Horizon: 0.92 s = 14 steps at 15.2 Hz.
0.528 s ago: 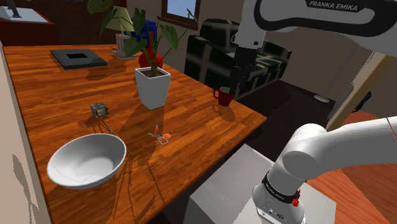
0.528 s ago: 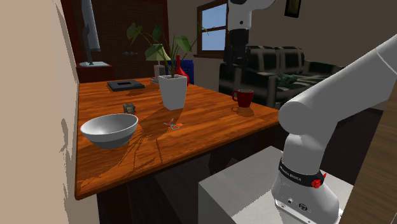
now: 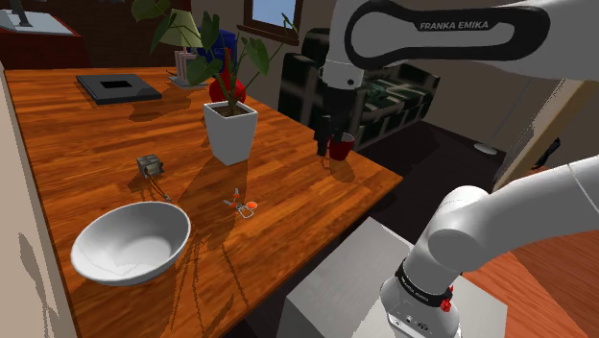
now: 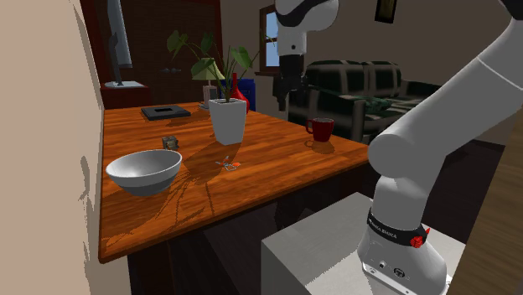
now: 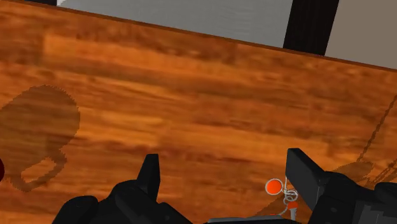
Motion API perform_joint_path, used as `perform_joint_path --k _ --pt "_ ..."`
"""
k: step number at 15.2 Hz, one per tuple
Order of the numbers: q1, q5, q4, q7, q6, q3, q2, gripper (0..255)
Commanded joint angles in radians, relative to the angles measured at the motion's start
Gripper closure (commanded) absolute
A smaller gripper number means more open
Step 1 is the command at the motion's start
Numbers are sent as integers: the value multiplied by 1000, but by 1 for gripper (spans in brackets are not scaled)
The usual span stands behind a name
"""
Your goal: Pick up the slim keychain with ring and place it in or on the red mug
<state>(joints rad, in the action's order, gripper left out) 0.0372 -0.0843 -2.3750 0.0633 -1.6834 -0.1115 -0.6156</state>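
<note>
You are holding the fingers (image 5: pixel 150 177) apart and empty, hanging above the table (image 3: pixel 77 144) near the red mug (image 3: pixel 342 147), keychain (image 3: pixel 243 205) lying on the wood near the white bowl (image 3: pixel 130 240)

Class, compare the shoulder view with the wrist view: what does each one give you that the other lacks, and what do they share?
From the shoulder view: the white bowl, the potted plant and the red mug, partly hidden by the gripper. From the wrist view: the fingers standing apart, open. In both: the wooden table and the keychain lying on it.
</note>
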Motion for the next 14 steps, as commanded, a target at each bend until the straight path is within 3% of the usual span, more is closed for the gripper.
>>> perform_joint_path --k 1,8,14 --pt "13 -9 8 -22 -55 -32 58 0" --pt "42 1 70 -93 -222 -128 281 0" --pt "64 59 170 -172 -333 -200 494 0"
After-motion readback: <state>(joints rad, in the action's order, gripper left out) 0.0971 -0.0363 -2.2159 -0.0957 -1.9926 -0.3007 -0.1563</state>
